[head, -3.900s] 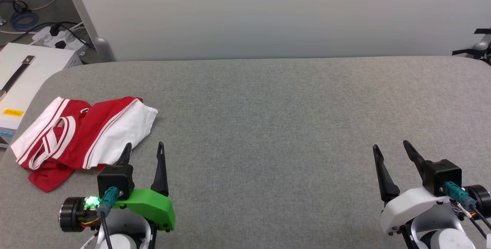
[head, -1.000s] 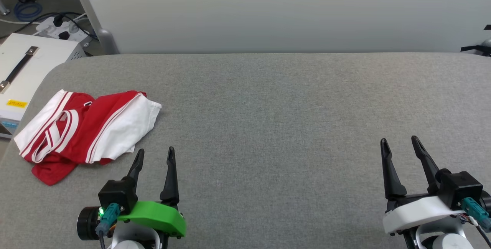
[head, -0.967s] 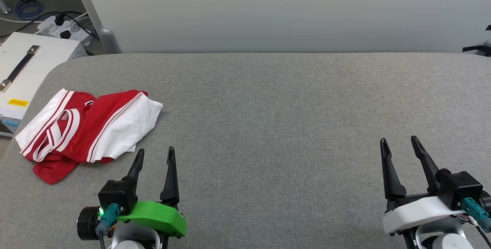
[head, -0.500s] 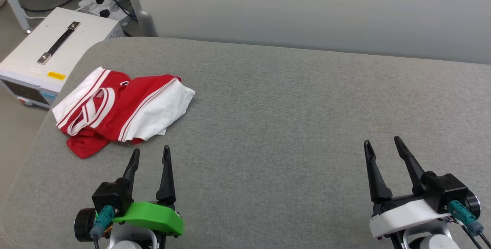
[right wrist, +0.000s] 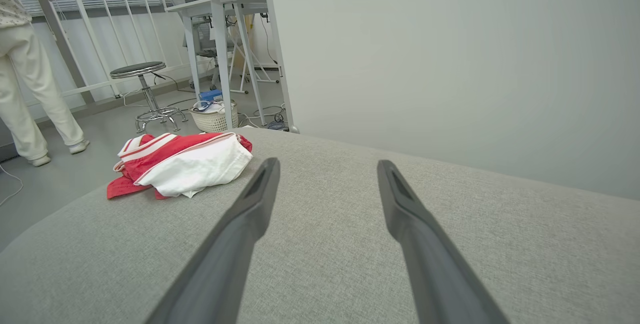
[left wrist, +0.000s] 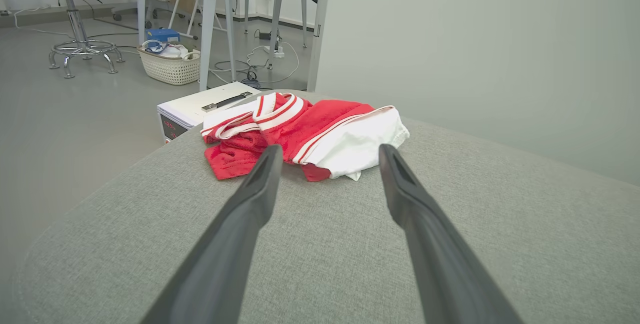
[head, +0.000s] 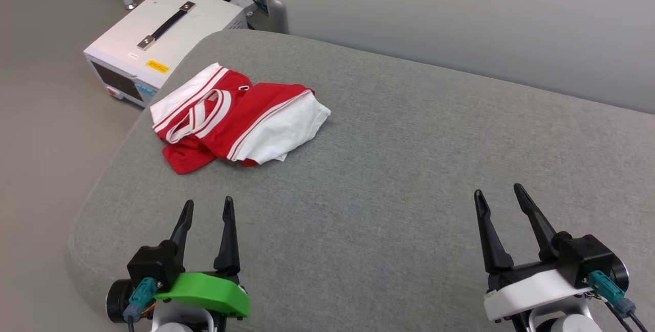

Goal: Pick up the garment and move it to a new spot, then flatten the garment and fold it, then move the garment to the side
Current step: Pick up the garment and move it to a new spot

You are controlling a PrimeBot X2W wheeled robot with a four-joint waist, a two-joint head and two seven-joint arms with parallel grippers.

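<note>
Fabric, grey and padded, covers the wide table (head: 409,168) in front of me, and the garment (head: 240,117), a red shirt with white sleeves, lies bunched near its far left corner. My left gripper (head: 208,201) and my right gripper (head: 498,190) hover at the near edge, both spread wide and empty, the left one nearer the shirt. To lift it well, I judge I should reach the left one forward and pinch a thick fold, not one loose layer.
</note>
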